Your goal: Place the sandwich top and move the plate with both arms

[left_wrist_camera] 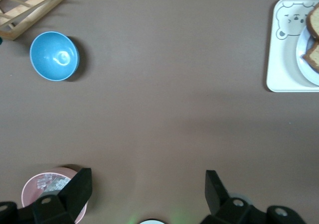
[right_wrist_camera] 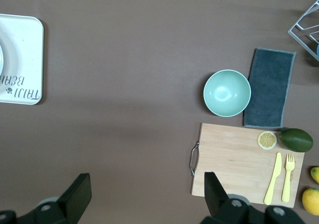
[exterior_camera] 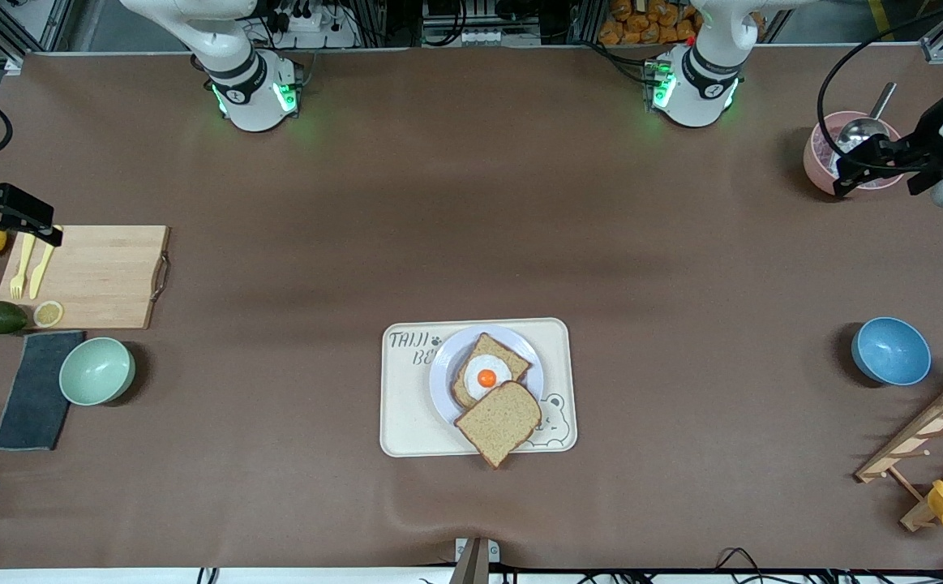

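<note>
The table holds two bread slices: the plain sandwich top (exterior_camera: 500, 421) and one bearing a fried egg (exterior_camera: 487, 375), on one plate (exterior_camera: 442, 381) set on one tray (exterior_camera: 556, 341). There are three bowls: green (exterior_camera: 96, 371), blue (exterior_camera: 890, 350) and pink (exterior_camera: 816, 158). One cutting board (exterior_camera: 106, 276) carries one fork (exterior_camera: 20, 266) and one knife (exterior_camera: 41, 270).

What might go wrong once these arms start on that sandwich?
The plain bread slice lies half off the plate, so it may slide when gripped. The fried egg could shift when the bread lands. Both open grippers, left and right, hang at the table's ends; lifting unevenly could tip the plate.
</note>
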Controlling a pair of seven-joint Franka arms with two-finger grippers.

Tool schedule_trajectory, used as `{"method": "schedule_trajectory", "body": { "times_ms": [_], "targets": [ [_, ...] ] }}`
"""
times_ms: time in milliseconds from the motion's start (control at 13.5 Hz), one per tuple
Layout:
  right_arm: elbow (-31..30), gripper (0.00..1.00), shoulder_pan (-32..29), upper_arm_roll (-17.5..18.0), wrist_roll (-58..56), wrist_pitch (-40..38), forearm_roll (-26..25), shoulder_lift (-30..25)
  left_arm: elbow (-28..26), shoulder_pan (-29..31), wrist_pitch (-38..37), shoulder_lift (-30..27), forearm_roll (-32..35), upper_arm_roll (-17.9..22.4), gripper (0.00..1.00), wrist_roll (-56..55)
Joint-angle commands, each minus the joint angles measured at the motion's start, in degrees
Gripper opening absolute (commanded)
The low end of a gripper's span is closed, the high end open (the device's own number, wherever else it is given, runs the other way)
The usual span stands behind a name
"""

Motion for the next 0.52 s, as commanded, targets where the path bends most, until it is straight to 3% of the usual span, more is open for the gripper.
{"method": "schedule_trajectory", "body": {
  "times_ms": [0, 445],
  "targets": [
    [0.60, 1.00, -0.56, 0.15, -0.12, -0.60, 0.17, -0.16, -0.76, -0.92, 0.21, -1.13, 1.70, 0.58, 1.00, -0.50],
    [0.51, 1.00, -0.91, 0.15, -0.21, -0.33, -0.10, 0.02, -0.58, -1.53, 0.21, -1.22, 1.69, 0.94, 1.00, -0.77]
  ]
}}
